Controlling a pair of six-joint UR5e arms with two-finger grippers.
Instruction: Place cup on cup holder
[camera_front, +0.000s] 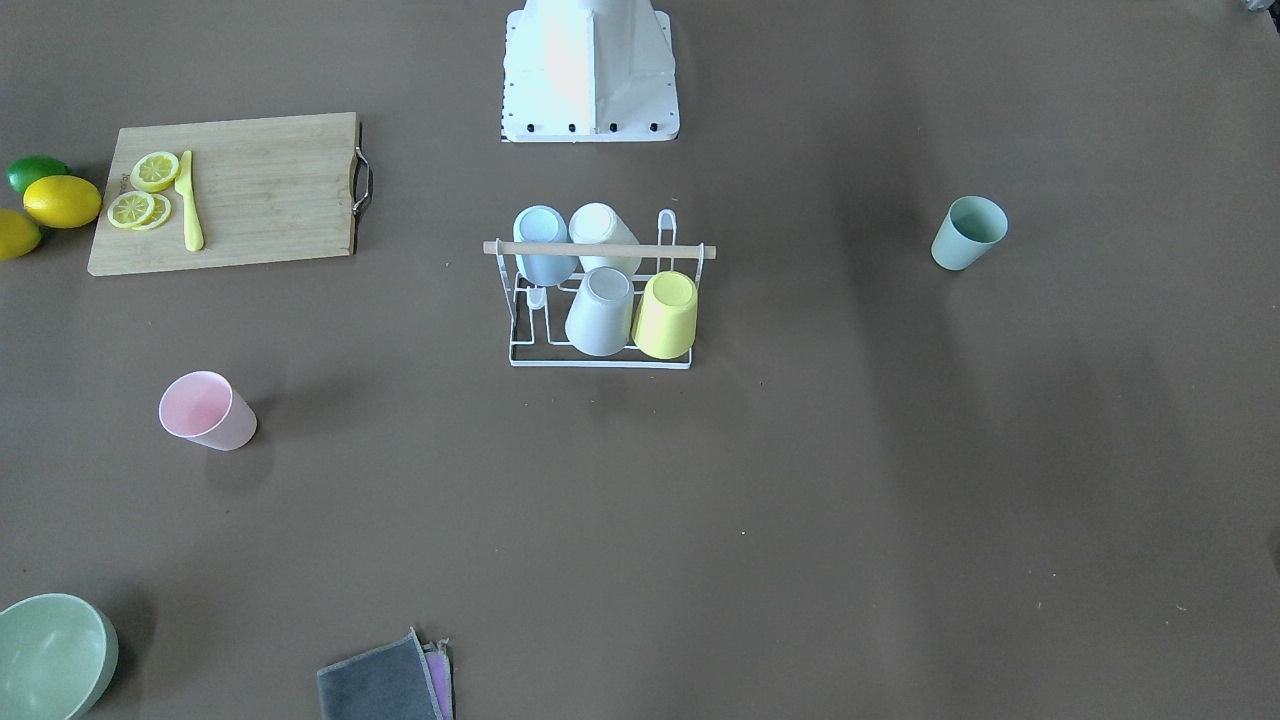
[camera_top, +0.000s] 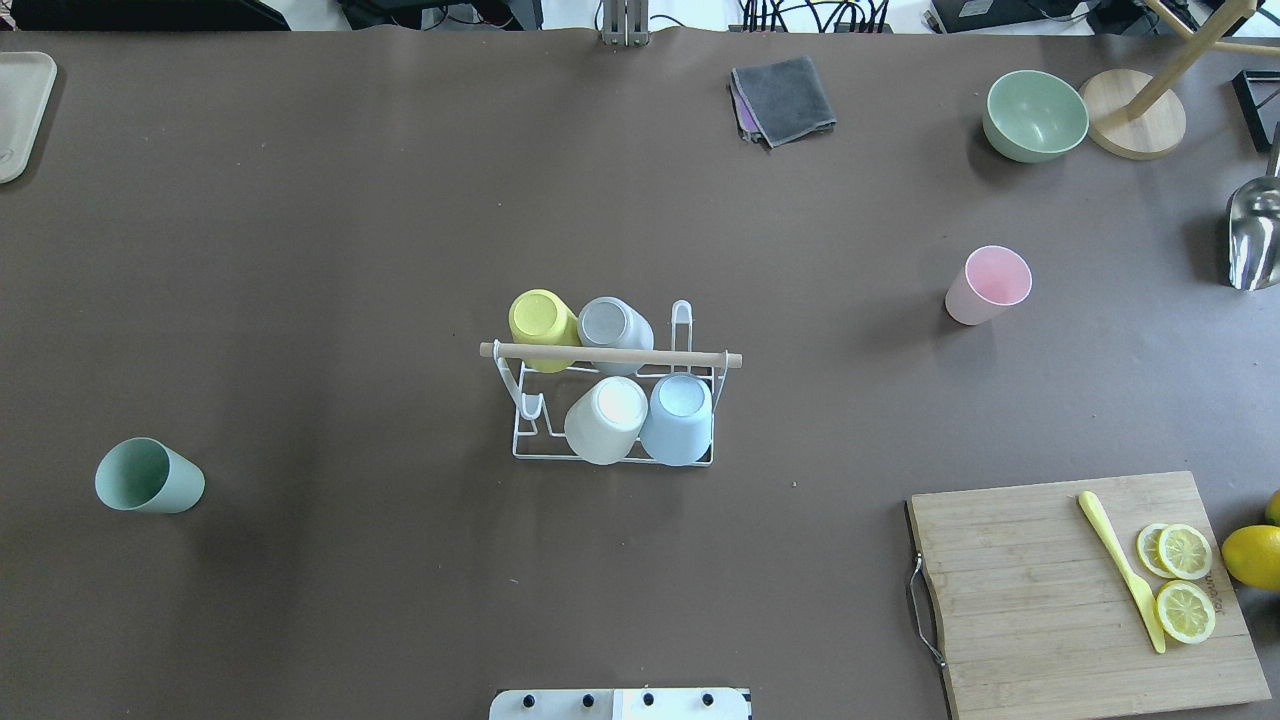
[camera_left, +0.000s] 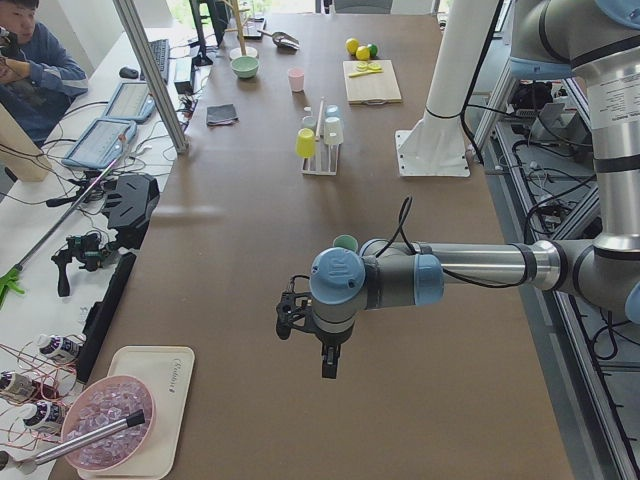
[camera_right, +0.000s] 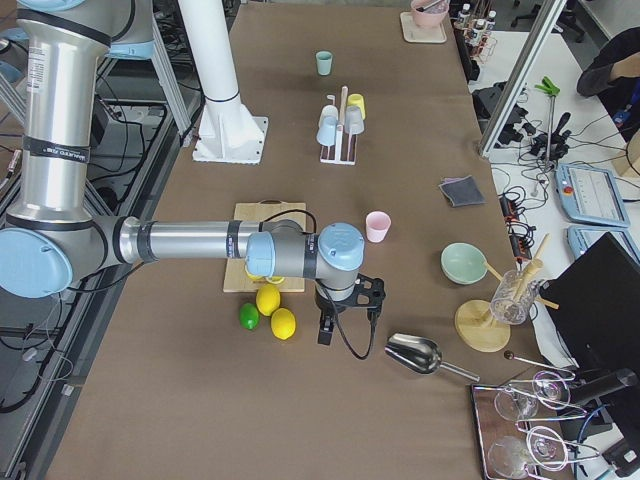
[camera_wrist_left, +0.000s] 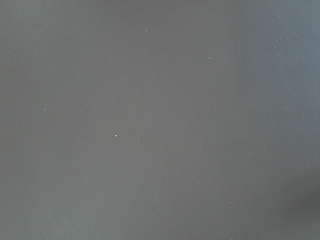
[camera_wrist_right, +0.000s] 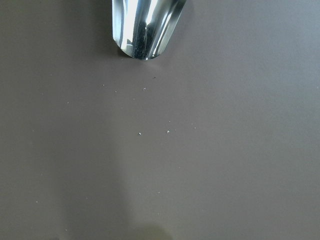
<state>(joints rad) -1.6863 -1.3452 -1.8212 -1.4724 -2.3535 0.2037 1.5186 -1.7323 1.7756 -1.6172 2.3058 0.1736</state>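
The white wire cup holder (camera_top: 610, 354) with its wooden rod (camera_front: 600, 249) stands mid-table and carries several upturned cups: yellow, grey, white and blue. A pink cup (camera_top: 987, 285) (camera_front: 207, 411) stands upright to the robot's right of it. A green cup (camera_top: 148, 476) (camera_front: 968, 233) stands far to the robot's left. My left gripper (camera_left: 327, 365) hangs over bare table beyond the green cup (camera_left: 346, 243). My right gripper (camera_right: 325, 330) hovers next to the lemons. Both grippers appear only in the side views, and both are open.
A cutting board (camera_top: 1040, 600) holds lemon slices and a yellow knife, with lemons (camera_right: 270, 300) and a lime beside it. A metal scoop (camera_wrist_right: 145, 25) (camera_top: 1255, 235), a green bowl (camera_top: 1035, 115), a wooden stand (camera_top: 1135, 125) and a grey cloth (camera_top: 785, 98) lie at the far side. A person (camera_left: 30, 60) sits beside the table.
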